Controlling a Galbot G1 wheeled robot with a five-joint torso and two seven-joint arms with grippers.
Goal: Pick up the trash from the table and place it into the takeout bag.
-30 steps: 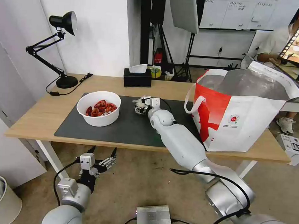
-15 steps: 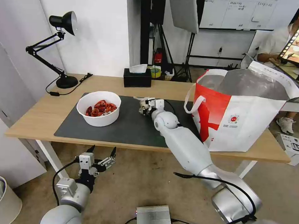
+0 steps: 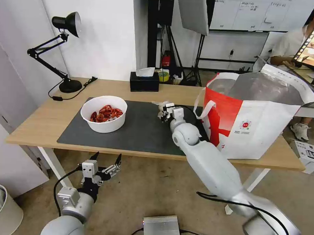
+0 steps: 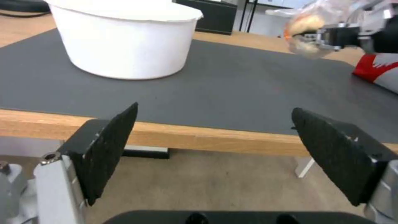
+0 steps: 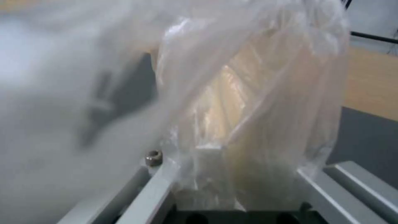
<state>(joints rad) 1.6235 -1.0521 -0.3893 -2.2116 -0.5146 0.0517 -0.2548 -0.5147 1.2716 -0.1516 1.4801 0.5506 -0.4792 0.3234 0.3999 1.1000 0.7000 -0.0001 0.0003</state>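
While clamping the clear bag [image 3: 161, 105], right gripper [image 3: 165, 110] reaches over the mat [image 3: 135, 130].

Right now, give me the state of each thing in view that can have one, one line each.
Right gripper: shut on the small clear bag, raised over the mat beside the takeout bag.
Small clear bag: pinched, off the table.
Left gripper: fingers open, empty, below the table edge.
White bowl: upright on the dark grey mat, holding red shells.
Takeout bag: upright, mouth open.
Black tissue box: tissue sticking out.
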